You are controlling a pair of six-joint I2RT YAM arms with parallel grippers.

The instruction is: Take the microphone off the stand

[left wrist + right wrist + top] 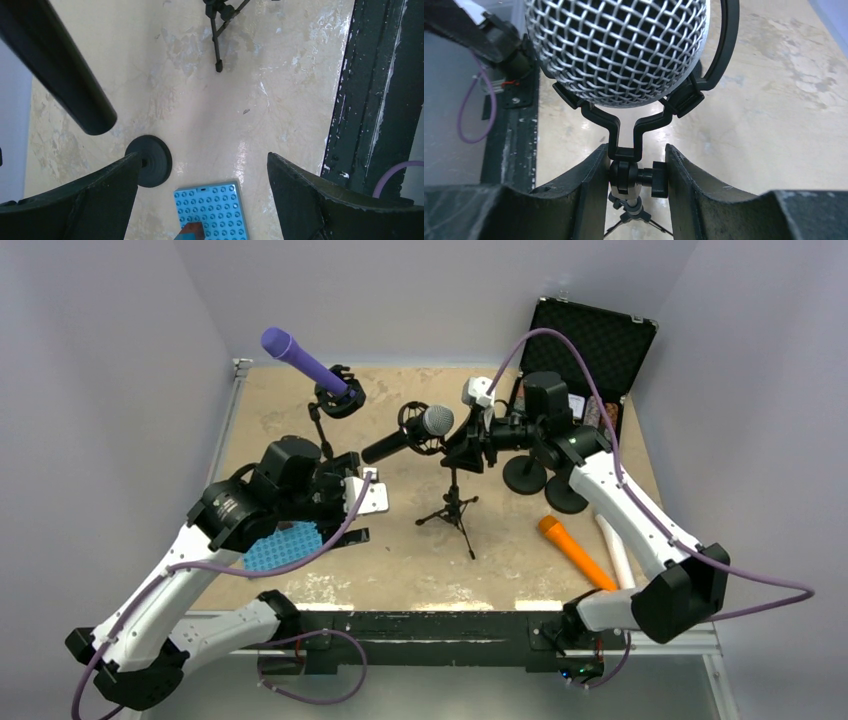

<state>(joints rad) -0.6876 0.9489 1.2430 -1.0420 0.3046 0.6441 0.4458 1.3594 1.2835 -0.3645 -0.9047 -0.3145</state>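
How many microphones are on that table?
3: purple mic on the back-left stand, silver-headed mic on the middle tripod, orange mic lying at right. A half-hidden white rod beside it may be another.

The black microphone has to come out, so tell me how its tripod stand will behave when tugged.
The tripod stand looks slim with short thin legs, so it would probably tip or slide easily. The microphone hangs off to one side, likely making it top-heavy. The right gripper pinching its swivel joint should steady it.

Microphone point(410, 433) on stand point(455, 505) — case point(590, 340) behind
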